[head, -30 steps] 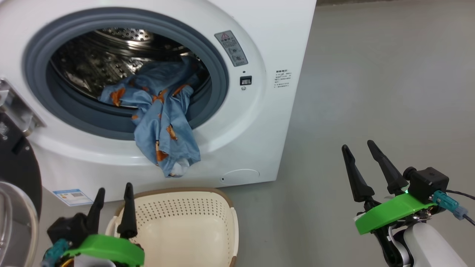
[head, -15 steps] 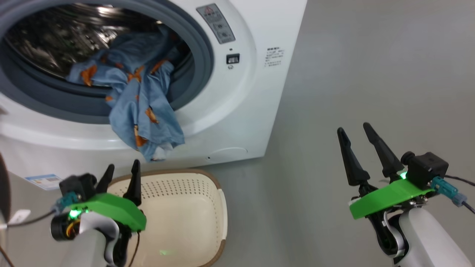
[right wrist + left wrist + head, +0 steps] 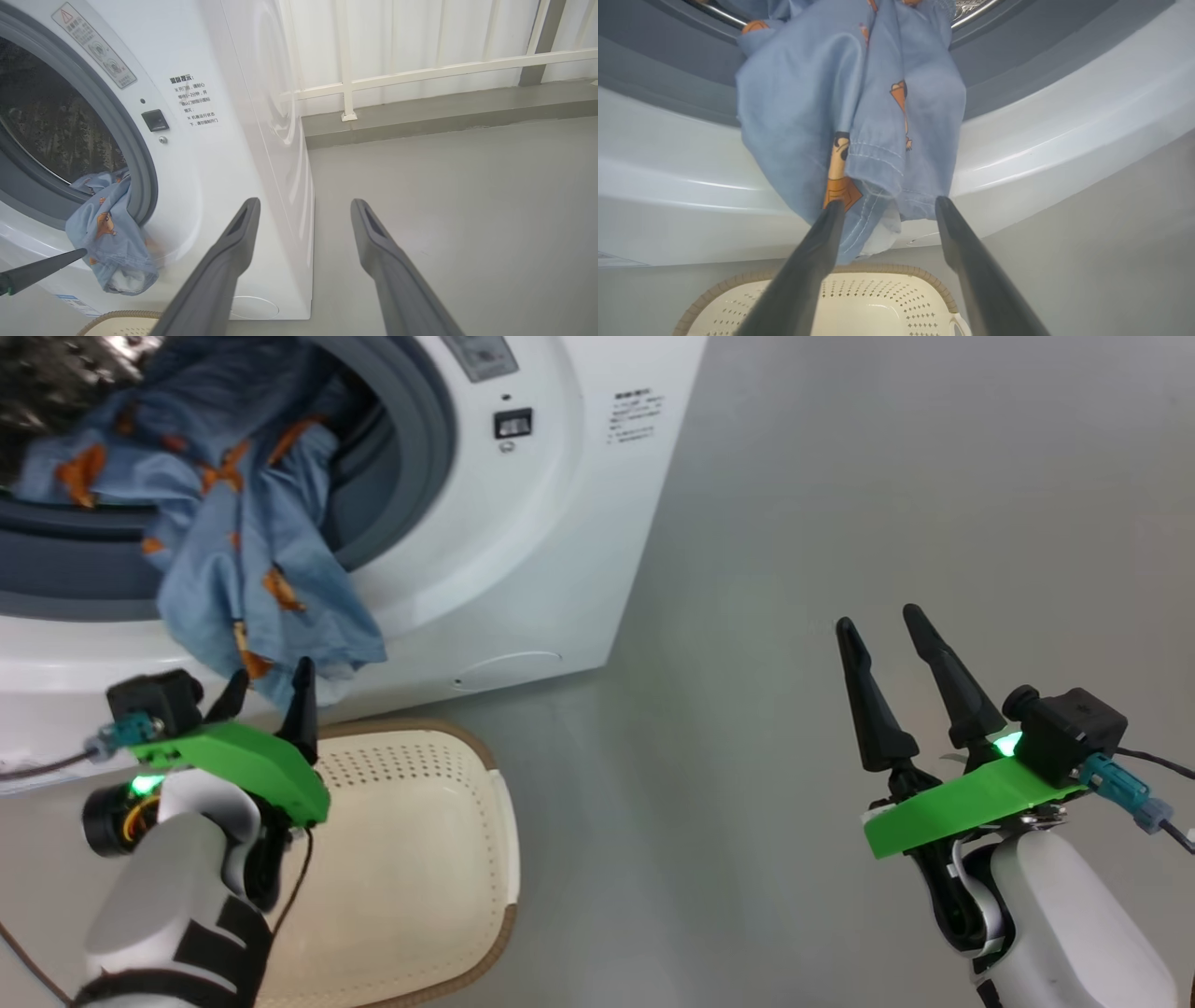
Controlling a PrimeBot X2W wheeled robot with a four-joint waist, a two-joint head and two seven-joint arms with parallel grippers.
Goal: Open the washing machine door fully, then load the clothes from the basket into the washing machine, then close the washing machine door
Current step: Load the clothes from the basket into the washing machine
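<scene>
Blue clothes (image 3: 233, 551) droop over the washer (image 3: 523, 569) lip; left gripper (image 3: 271, 672) and right gripper (image 3: 877, 616) gape empty; their weight could drag them out.

Soft cloth clothes (image 3: 233, 532) — perforated plastic basket (image 3: 420, 859)

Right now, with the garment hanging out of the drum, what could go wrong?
1. The light-blue garment drapes over the grey gasket and down the washing machine's front; closing the door now would probably trap it.
2. Its hanging end could slide out and drop into the basket below.
3. The open left claw sits at the hem; closing there may catch only a thin edge.
</scene>
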